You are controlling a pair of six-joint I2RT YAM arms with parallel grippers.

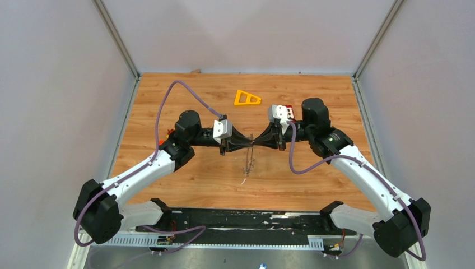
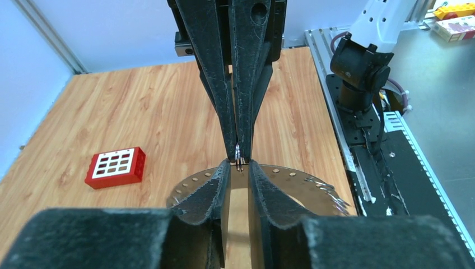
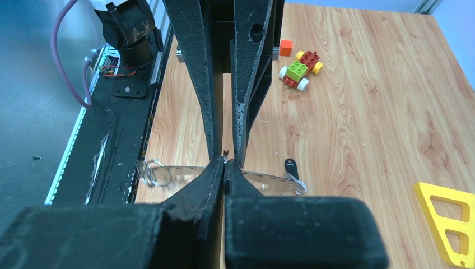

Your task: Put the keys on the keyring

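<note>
**A:** Entry one, right claw (image 3: pixel 225 161). State?

**B:** Clenched, fingers flush, with a silvery sliver (image 2: pixel 238 151) nipped at the tips. I cannot tell whether it is ring rim or key metal.

**A:** Entry two, left claw (image 2: pixel 239 163)?

**B:** It stands tip to tip with the right one. The jaws are partly apart, with a bare gap between the pads and the sliver standing in that gap. No grasp is visible.

**A:** Entry three, keyring?

**B:** The keyring (image 2: pixel 291 178) is a flat grey band with small holes, directly beneath both sets of tips and over the counter (image 2: pixel 140 112). It is held in the air.

**A:** Keys?

**B:** One key (image 3: pixel 290 166) with a black head hangs in the air just beside the ring's rim. Thin wire loops (image 3: pixel 154 171) sit at the opposite rim.

**A:** Step in hand?

**B:** By my judgement it is a handover from the right claw to the left at the tips. The next move calls for the left claw to pinch squarely without knocking the sliver off line. After that the right claw opens and lets go. A slip would drop the piece.

**A:** Containers?

**B:** None in view. Four items lie loose on the counter, well apart from the work:
- red keypad block (image 2: pixel 116 167)
- orange triangular frame (image 1: pixel 246 98)
- toy car (image 3: pixel 299 69)
- orange cube (image 3: pixel 286 47)
</note>
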